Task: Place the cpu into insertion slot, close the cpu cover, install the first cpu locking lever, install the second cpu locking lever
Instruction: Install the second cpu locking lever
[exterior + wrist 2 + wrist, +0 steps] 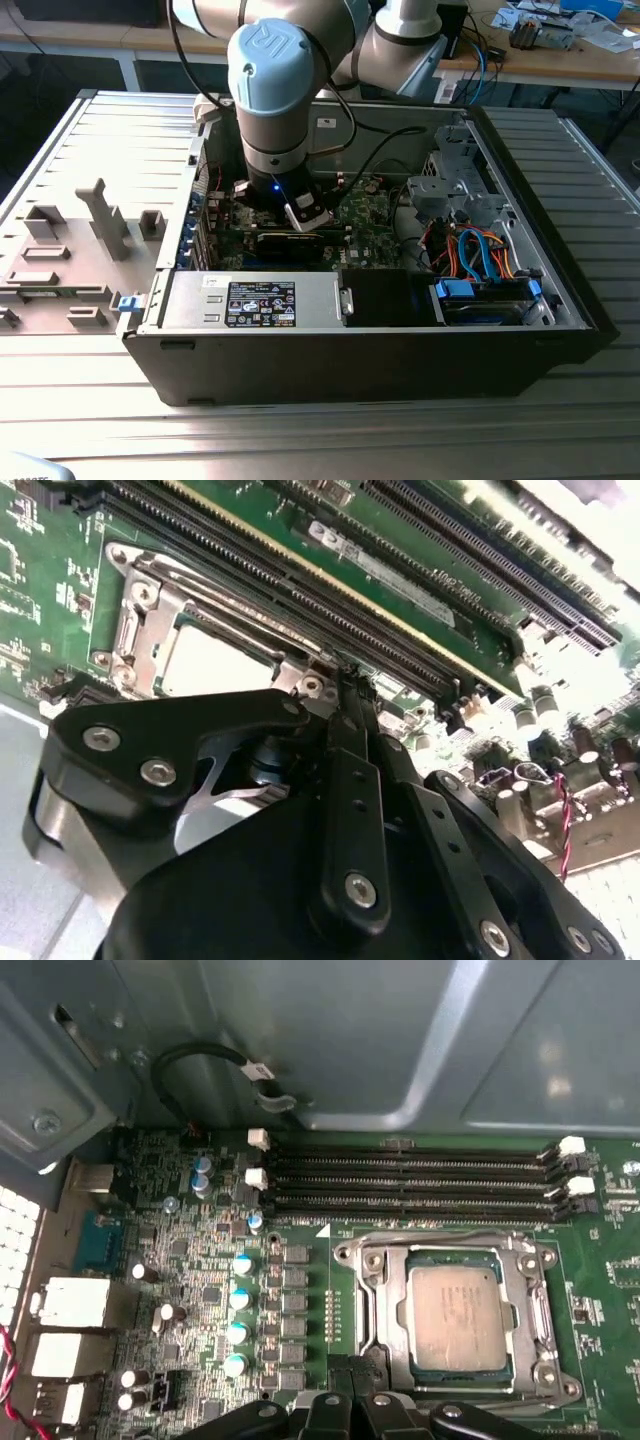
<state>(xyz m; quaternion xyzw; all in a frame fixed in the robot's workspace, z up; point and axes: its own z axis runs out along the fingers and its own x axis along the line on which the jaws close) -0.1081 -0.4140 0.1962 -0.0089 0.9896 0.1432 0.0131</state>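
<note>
Exterior view: high, angled down into open computer case [380, 330] from distance. Both wrist views: close on motherboard [300, 1300], sharing insertion slot [455, 1315] [215, 660].

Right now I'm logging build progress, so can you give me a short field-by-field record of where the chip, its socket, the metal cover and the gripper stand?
chip: the cpu lies flat inside the insertion slot
cover: the cpu cover is down around the chip, which shows through its open middle
gripper: the gripper sits low, right at the socket's edge, fingers drawn together, nothing between them
board: memory slots run alongside the socket
setting: the arm reaches down into an open computer case
</note>
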